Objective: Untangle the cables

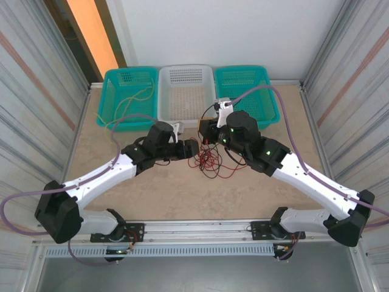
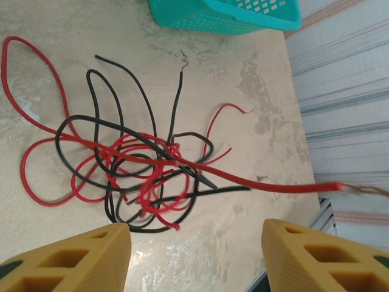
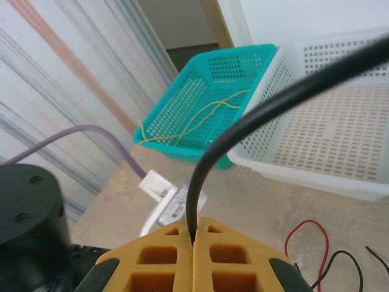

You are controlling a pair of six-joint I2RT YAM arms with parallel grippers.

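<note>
At right wrist: end effector (image 3: 193,236) pinches black cable (image 3: 255,114); left wrist: tangle (image 2: 141,176).

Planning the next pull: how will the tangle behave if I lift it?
Probably floppy: the tangle lies in loose flat loops. Thin strands, so likely light and may drag along whole. The black cable arcs from the right gripper, so somewhat springy.
</note>
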